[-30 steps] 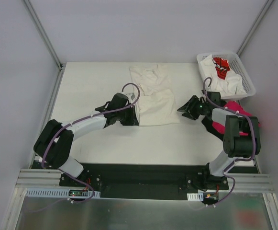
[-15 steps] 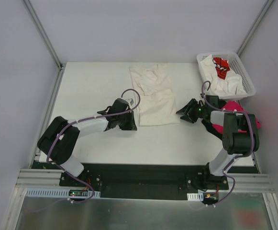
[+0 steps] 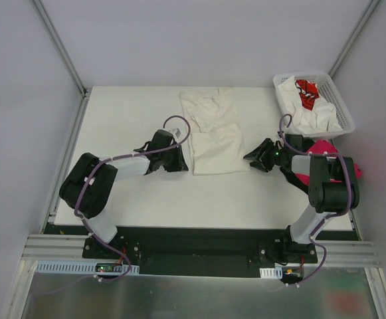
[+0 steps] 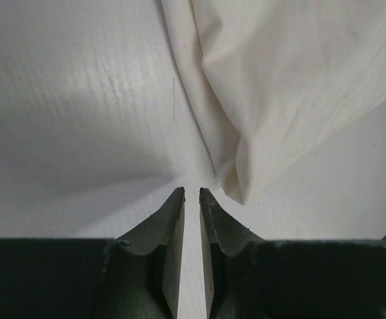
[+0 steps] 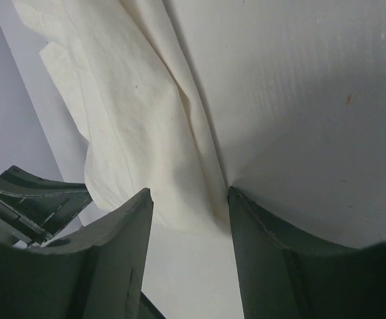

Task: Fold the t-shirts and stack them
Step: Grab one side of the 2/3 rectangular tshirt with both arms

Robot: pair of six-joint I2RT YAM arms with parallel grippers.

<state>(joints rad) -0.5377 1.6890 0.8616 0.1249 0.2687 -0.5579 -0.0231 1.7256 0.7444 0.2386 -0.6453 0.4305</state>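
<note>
A cream-white t-shirt (image 3: 214, 136) lies partly folded, lengthwise, on the middle of the white table (image 3: 126, 119). My left gripper (image 3: 183, 163) sits low at its near left corner. In the left wrist view the gripper (image 4: 192, 191) is all but shut, with a thin slit of bare table between the fingers, and the shirt's corner (image 4: 240, 187) lies just right of them. My right gripper (image 3: 250, 158) is at the near right corner. Its open jaws (image 5: 189, 193) straddle the shirt's edge (image 5: 133, 119) without closing on it.
A white lattice basket (image 3: 343, 105) stands at the far right. It holds crumpled white shirts (image 3: 312, 114) and a white one with red print (image 3: 307, 93). A magenta-pink shirt (image 3: 325, 147) lies beneath the right arm. Metal frame posts rise at the back corners.
The left arm has swung its elbow forward, and its gripper has slid a little left, off the shirt's near corner. The right gripper has edged slightly toward the shirt's edge.
</note>
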